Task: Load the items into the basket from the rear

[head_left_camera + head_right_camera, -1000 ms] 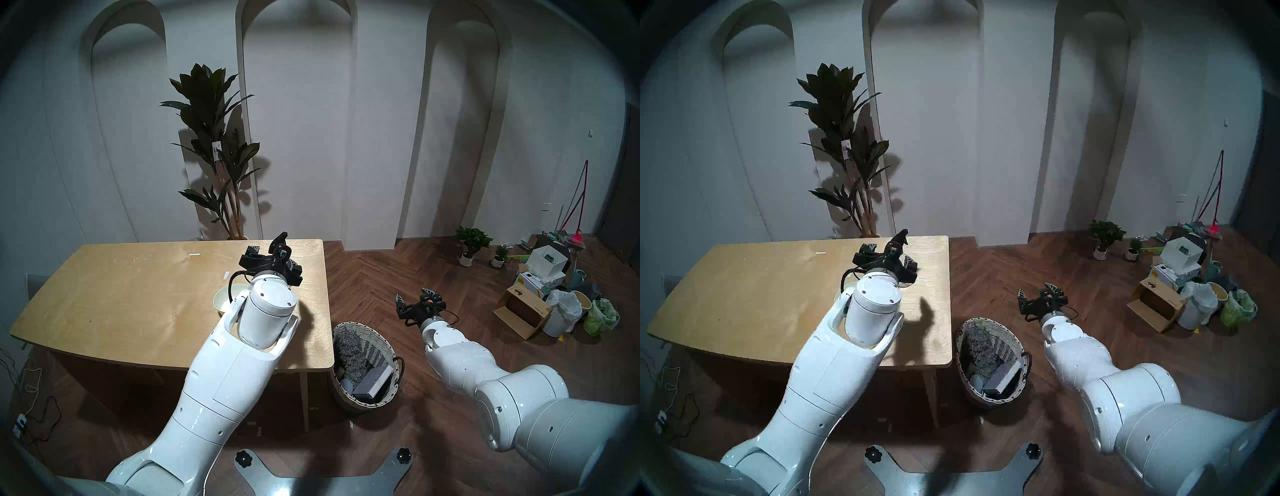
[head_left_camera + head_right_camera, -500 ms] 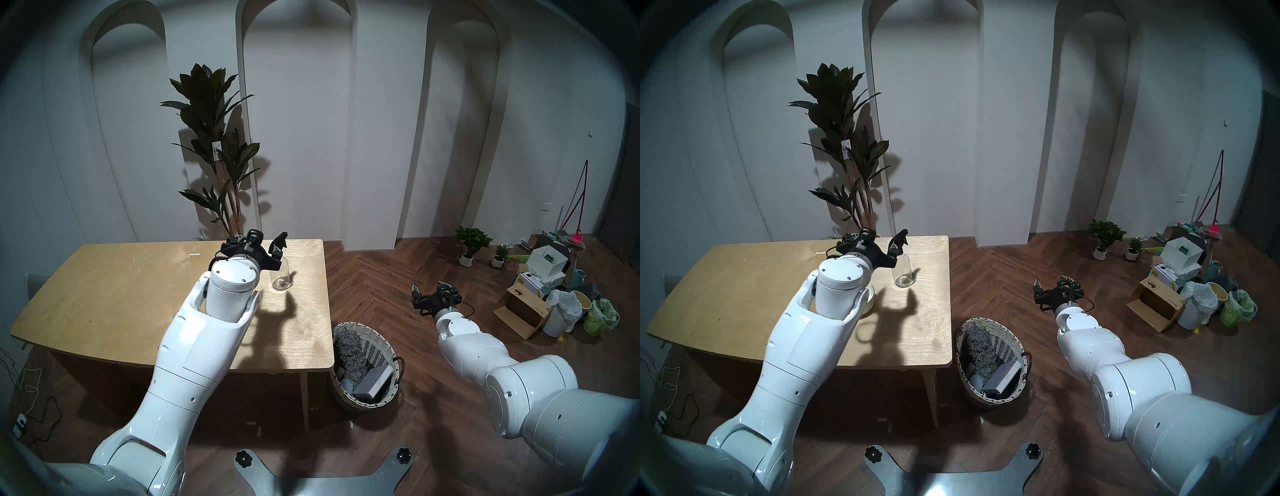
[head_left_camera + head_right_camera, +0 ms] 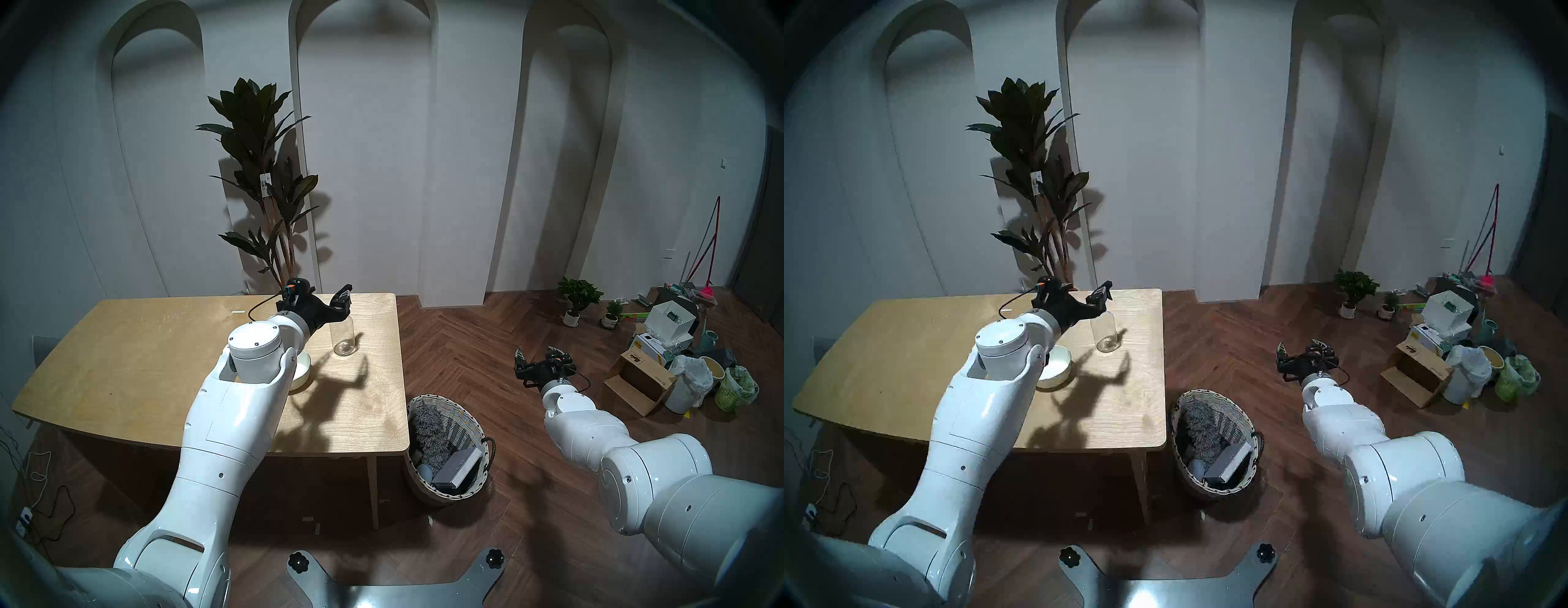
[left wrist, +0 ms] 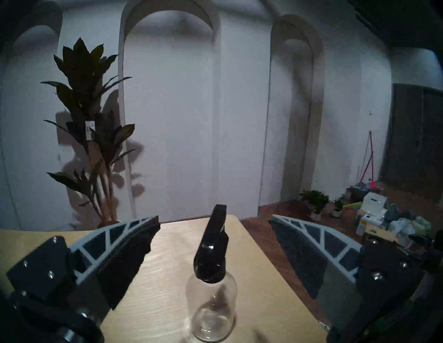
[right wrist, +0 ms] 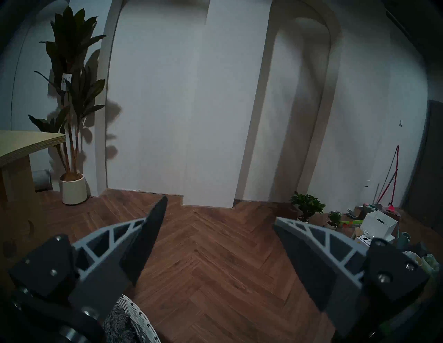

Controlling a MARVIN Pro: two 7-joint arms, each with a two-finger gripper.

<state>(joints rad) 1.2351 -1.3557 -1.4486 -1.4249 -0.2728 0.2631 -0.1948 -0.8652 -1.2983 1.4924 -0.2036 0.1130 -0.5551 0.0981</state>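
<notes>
Daylight is dim over a wooden table (image 3: 169, 361) where a clear spray bottle (image 3: 343, 337) with a black trigger head stands upright near the far right corner. The left gripper (image 4: 215, 222) hovers level above the tabletop with its jaws spread wide; in the left wrist view the bottle's trigger head sits between the two fingers (image 4: 115, 249), touching neither. A cream-white round bowl (image 3: 1055, 373) rests on the table just left of the bottle, partly hidden by the left arm. On the herringbone floor beside the table's near right corner stands the round woven wicker basket (image 3: 475, 424), holding a flat pale box (image 3: 458, 467) leaning against its near wall and a grey fluffy item (image 3: 428, 433). The right gripper (image 3: 541, 358) hangs over bare floor, well right of the basket, jaws wide apart and empty.
</notes>
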